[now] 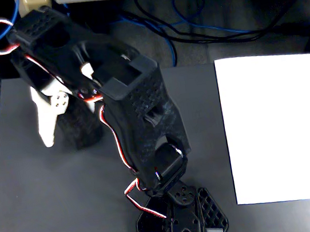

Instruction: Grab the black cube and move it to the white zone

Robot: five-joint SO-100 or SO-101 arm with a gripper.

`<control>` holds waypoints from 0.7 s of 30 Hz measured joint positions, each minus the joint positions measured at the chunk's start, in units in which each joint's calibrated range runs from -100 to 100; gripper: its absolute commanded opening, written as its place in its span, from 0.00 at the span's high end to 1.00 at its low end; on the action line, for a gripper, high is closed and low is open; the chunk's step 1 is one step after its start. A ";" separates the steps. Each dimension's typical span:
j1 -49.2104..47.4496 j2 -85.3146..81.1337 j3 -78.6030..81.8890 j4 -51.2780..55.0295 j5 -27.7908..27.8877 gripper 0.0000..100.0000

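Observation:
The black cube (80, 128), a coarse black foam block, rests on the dark grey table at the left in the fixed view. My gripper (65, 134) reaches down over it. Its white finger (45, 123) stands just left of the block with a thin gap. The other finger is hidden behind the arm and block. The jaws look open around the block. The white zone (278, 127), a large white paper sheet, lies on the table's right side, far from the block.
The arm's black base (182, 224) sits at the bottom centre, and its links slant up and left across the table (53, 211). Blue and black cables (200, 23) lie behind the table's far edge.

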 measured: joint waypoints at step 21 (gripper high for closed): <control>1.48 -44.69 0.46 9.16 -28.17 0.99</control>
